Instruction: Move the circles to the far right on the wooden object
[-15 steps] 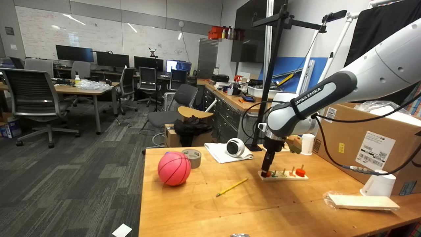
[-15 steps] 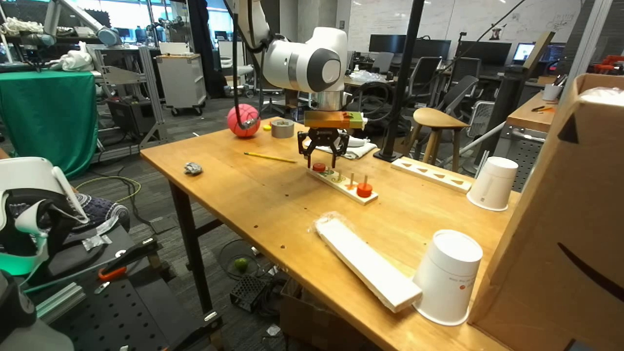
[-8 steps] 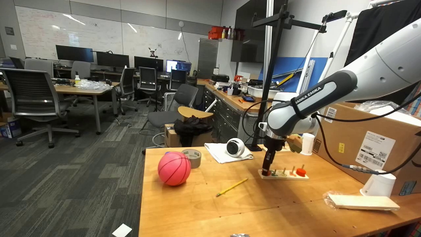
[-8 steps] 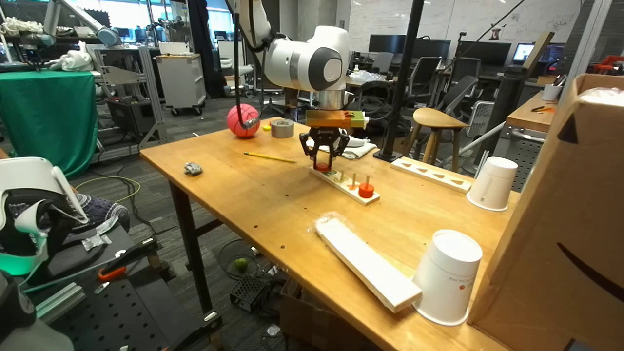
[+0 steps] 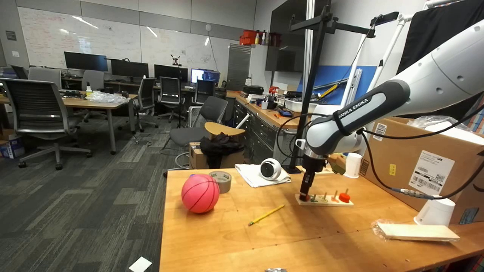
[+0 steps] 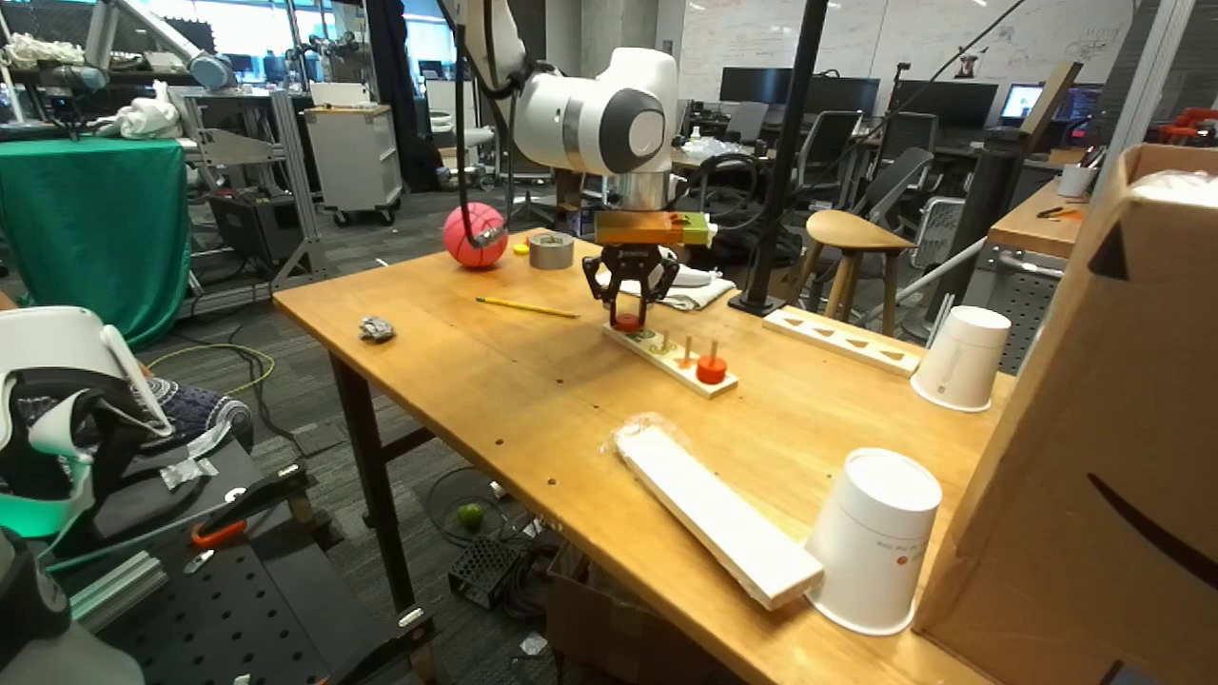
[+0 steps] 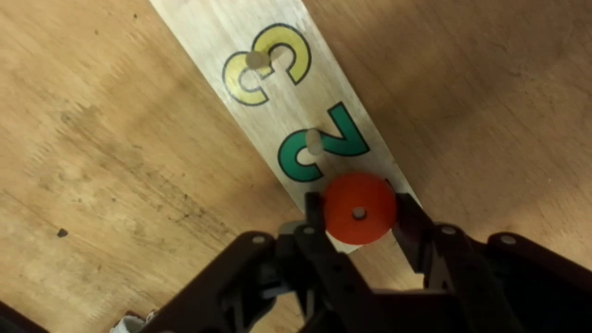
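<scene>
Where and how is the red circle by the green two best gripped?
I'd grip the red circle by opposite sides of its round rim, coming straight down: it sits flat side up on the wooden board, centre hole apparently around a peg, so likely needs a straight upward lift. The end effector has its fingers at that rim.

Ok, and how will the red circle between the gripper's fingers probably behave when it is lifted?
The red circle is probably stiff: its outline looks unbent in the gripper. Its curved edge might let it turn. Something greyish, maybe a peg, shows in its hole, so tilting could jam it.
</scene>
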### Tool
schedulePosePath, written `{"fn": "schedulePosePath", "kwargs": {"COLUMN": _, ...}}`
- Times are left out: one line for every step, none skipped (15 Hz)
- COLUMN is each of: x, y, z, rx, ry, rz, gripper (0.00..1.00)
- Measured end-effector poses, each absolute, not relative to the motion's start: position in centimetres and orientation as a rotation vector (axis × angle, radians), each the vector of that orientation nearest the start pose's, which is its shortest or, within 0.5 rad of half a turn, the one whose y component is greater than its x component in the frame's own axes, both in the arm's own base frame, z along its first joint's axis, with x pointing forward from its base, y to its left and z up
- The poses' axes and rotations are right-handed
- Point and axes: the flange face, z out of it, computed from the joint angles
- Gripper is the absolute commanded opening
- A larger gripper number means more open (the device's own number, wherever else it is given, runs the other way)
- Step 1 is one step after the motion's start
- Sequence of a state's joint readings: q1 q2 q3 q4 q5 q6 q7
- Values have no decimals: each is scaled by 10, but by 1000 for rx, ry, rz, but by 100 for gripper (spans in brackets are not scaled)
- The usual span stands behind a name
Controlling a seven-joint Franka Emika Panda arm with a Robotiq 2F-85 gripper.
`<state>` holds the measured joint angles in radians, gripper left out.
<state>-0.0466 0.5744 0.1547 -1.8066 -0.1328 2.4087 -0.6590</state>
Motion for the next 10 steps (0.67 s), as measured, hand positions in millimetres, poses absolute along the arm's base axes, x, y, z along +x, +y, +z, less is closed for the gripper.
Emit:
{"fn": "schedulePosePath", "kwargs": {"x": 655, "y": 64, "z": 234, "rx": -2885, "ry": -1289, "rz": -59, "gripper": 19}}
{"fn": "schedulePosePath", "kwargs": {"x": 656, "y": 64, "z": 237, "rx": -2887, "ry": -1294, "rz": -68, "gripper": 19}}
{"fn": "schedulePosePath", "kwargs": {"x": 658, "y": 65, "z": 241, "rx": -2889, "ry": -1299, "rz": -78, "gripper": 19}}
{"fn": "schedulePosePath", "kwargs": {"x": 659, "y": 65, "z": 247, "rx": -2894, "ry": -1304, "rz": -91, "gripper": 19}}
{"fn": "schedulePosePath", "kwargs": {"x": 660, "y": 64, "z": 254, "rx": -2900, "ry": -1308, "rz": -106, "gripper": 19}}
{"fn": "schedulePosePath", "kwargs": {"x": 662, "y": 62, "z": 262, "rx": -2909, "ry": -1311, "rz": -122, "gripper": 19}}
{"fn": "schedulePosePath", "kwargs": {"x": 663, "y": 58, "z": 271, "rx": -2920, "ry": -1309, "rz": -139, "gripper": 19}}
{"fn": "schedulePosePath", "kwargs": {"x": 665, "y": 53, "z": 280, "rx": -2934, "ry": -1304, "rz": -152, "gripper": 19}}
{"fn": "schedulePosePath", "kwargs": {"x": 666, "y": 46, "z": 288, "rx": -2951, "ry": -1295, "rz": -161, "gripper": 19}}
{"fn": "schedulePosePath", "kwargs": {"x": 666, "y": 37, "z": 295, "rx": -2970, "ry": -1280, "rz": -164, "gripper": 19}}
